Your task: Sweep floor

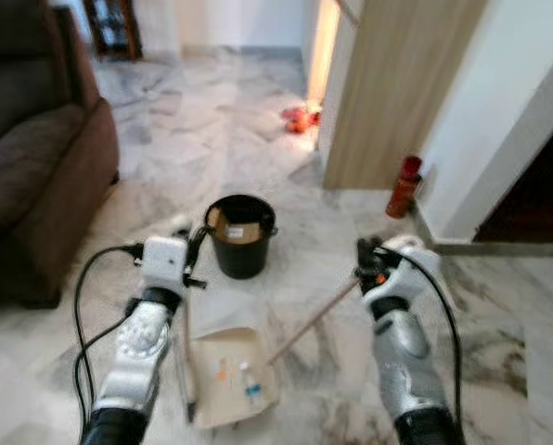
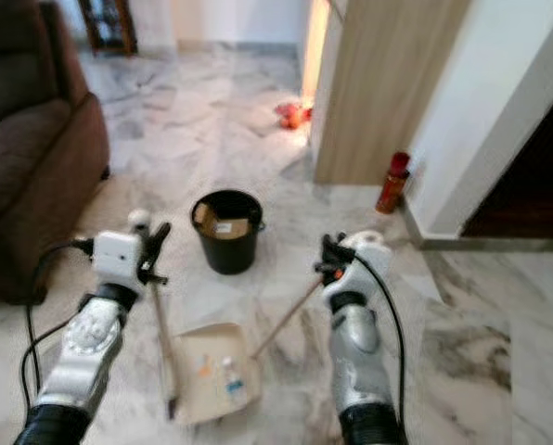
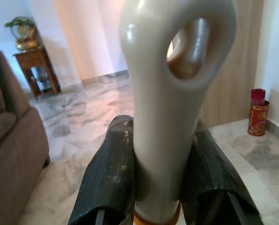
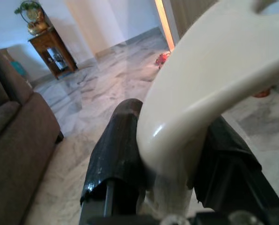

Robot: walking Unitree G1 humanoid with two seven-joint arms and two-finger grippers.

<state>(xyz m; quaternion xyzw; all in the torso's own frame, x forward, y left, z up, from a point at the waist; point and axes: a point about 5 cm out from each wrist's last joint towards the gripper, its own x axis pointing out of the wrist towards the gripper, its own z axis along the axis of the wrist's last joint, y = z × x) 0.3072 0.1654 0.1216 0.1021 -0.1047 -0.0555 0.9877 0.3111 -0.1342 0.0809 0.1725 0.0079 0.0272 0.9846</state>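
A cream dustpan (image 1: 228, 375) lies on the marble floor between my arms, with a small bottle (image 1: 250, 382) and orange bits in it. The broom's long handle rises to my left gripper (image 1: 193, 248), which is shut on the cream looped handle top (image 3: 172, 93), with a black finger (image 3: 112, 173) on each side. My right gripper (image 1: 369, 261) is shut on the cream dustpan handle end (image 4: 200, 93). The dustpan's stick (image 1: 309, 323) slants down from it to the dustpan's right edge. A black bin (image 1: 240, 239) holding cardboard stands just beyond the dustpan.
A brown sofa (image 1: 26, 167) fills the left side. A wooden panel (image 1: 397, 93) and a white wall stand at the right, with a red canister (image 1: 405, 185) at their foot. Red-orange items (image 1: 298, 118) lie near a lit doorway. A wooden side table (image 3: 34, 65) stands far back.
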